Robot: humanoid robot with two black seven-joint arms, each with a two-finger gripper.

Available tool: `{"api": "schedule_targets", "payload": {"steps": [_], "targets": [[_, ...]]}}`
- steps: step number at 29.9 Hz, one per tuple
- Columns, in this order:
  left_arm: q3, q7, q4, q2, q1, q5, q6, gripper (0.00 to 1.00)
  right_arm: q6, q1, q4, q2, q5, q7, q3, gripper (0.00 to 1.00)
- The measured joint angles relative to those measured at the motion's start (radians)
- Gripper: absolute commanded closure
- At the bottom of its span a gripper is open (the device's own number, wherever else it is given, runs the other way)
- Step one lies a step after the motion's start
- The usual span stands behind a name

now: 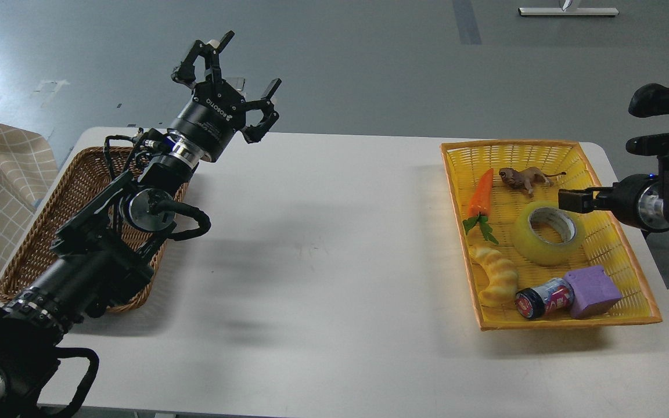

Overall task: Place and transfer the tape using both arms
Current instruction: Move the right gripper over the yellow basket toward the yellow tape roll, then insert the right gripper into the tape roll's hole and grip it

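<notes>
Tape [548, 233] flat in yellow basket [630, 302], core up. Right pincer [571, 201] just beside its far rim, fingers indistinguishable. Left pincer [227, 87] spread apart, well away.

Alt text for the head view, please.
A roll of yellow tape lies in a yellow basket among toys, with the right gripper at its rim. The left gripper is open, raised above a wicker basket.

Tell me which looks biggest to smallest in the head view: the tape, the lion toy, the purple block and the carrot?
1. The tape.
2. The carrot and the purple block look about alike, long and thin against chunky, so I won't rank them.
3. The lion toy, though it lies farthest from the camera.
</notes>
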Motion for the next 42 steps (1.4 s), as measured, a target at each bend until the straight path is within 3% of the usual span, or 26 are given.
{"api": "schedule_targets", "payload": {"steps": [17,21,27,33,42], "targets": [[-0.001,0.0,0.0,0.0,-0.002,0.0,0.0,0.02,0.0,-0.035,-0.051,0.045,-0.004,-0.001,-0.023,0.06],[-0.001,0.0,0.0,0.0,-0.002,-0.001,0.0,0.02,0.0,-0.043,-0.054,0.055,-0.004,-0.001,-0.024,0.14],[-0.001,0.0,0.0,0.0,-0.001,-0.001,0.0,0.02,0.0,-0.046,-0.081,0.078,-0.004,-0.001,-0.024,0.19],[-0.001,0.0,0.003,0.0,-0.001,-0.001,0.0,0.02,0.0,-0.046,-0.099,0.086,-0.005,-0.001,-0.024,0.4],[-0.001,0.0,0.004,0.001,0.0,-0.002,0.0,0.02,0.0,-0.046,-0.134,0.126,-0.004,0.0,-0.025,0.52]]}}
